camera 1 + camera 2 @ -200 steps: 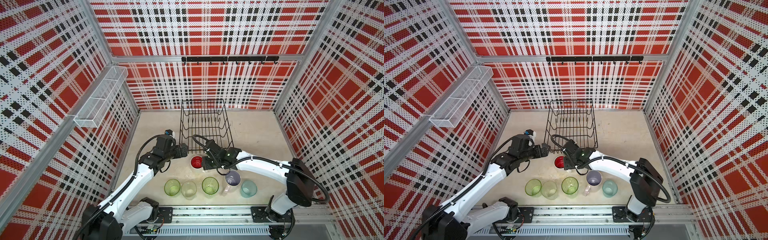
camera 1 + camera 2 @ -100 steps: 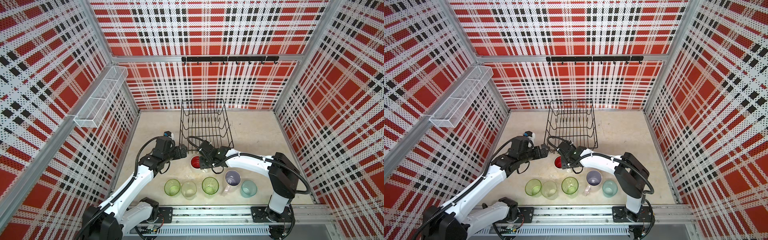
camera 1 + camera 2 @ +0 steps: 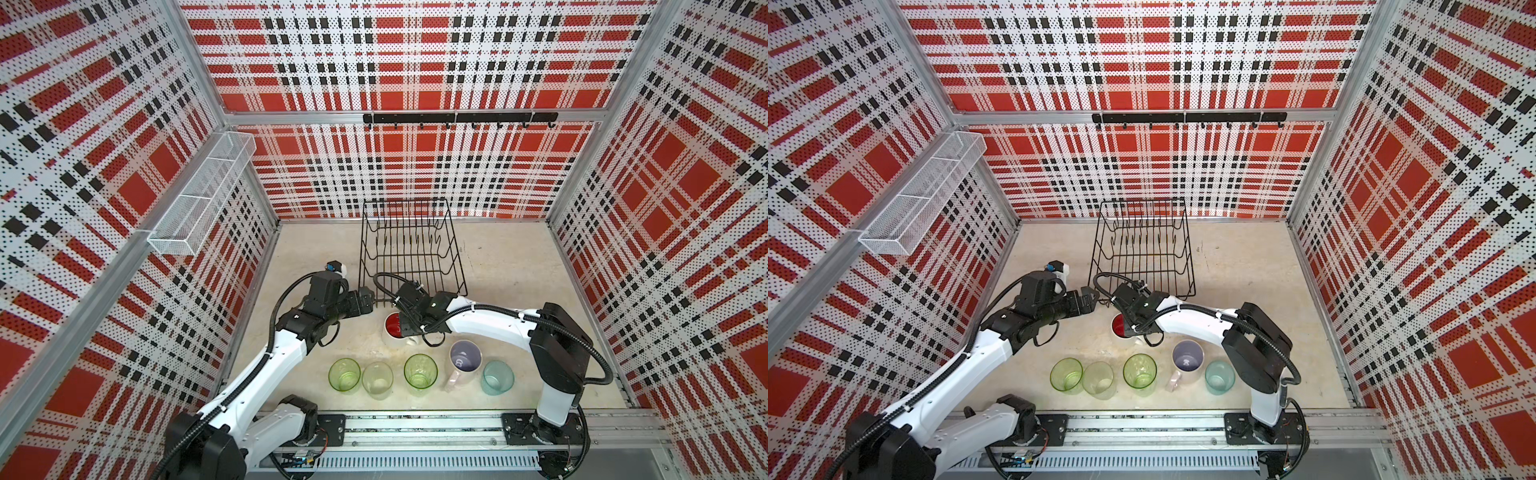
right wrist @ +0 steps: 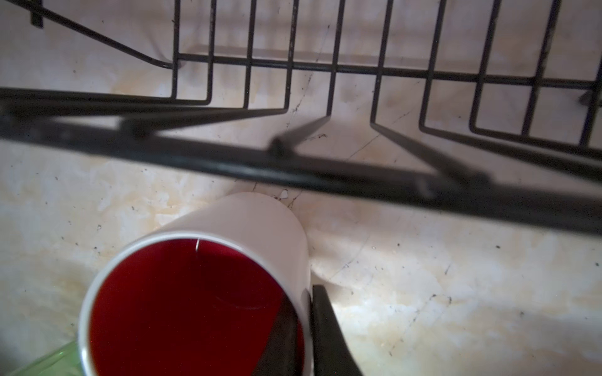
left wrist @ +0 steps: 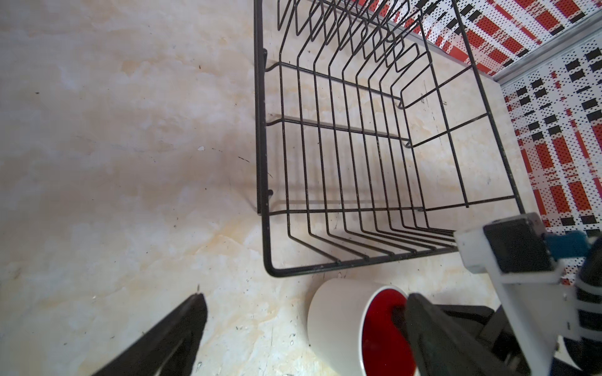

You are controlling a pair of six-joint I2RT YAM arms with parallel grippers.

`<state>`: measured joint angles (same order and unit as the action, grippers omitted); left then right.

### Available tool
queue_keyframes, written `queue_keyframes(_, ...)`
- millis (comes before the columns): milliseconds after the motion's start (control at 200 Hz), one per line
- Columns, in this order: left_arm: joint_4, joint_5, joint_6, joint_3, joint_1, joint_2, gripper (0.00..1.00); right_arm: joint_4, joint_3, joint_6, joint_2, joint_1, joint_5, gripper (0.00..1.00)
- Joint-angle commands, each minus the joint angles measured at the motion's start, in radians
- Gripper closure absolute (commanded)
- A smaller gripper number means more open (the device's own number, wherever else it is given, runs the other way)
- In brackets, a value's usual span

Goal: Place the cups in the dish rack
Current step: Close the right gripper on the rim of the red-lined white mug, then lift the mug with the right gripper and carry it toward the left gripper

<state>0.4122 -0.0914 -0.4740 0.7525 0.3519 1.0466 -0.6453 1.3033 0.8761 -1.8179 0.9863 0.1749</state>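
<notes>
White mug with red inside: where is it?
In both top views the mug stands mid-table between the dish rack and the cup row, right end effector gripping its rim.

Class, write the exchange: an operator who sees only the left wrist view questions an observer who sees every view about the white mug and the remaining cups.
Operator: My view shows the white mug beside the dish rack. Is it gripped?
Observer: Yes; the right wrist view shows the right gripper shut on its wall, one of the fingers inside, one outside.
Operator: Where are the other cups?
Observer: In a row nearer the arm bases: green tumbler, frosted tumbler, second green tumbler, pink mug, teal tumbler.
</notes>
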Motion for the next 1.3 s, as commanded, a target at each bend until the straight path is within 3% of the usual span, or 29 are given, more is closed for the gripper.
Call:
queue_keyframes(0,-0.018,-0.013,-0.007,0.03,-0.008,-0.022,0.02,-0.013,-0.029,0.012,0.05,0.005,0.021,0.95)
queue_keyframes(90,-0.016,-0.014,-0.012,0.044,-0.01,-0.023,0.02,-0.01,-0.05,0.01,0.082,0.006,0.026,1.0)
queue_keyframes(666,-0.008,-0.033,-0.054,0.179,-0.008,-0.076,0.02,0.131,-0.254,0.006,0.425,0.005,0.078,1.0)
queue_keyframes(852,-0.01,-0.052,-0.076,0.169,-0.007,-0.087,0.02,0.09,-0.295,-0.002,0.527,0.005,0.102,1.0)
queue_keyframes(1293,-0.223,-0.181,-0.143,0.158,0.047,-0.099,0.01,0.194,-0.251,-0.006,0.706,-0.004,0.12,1.0)
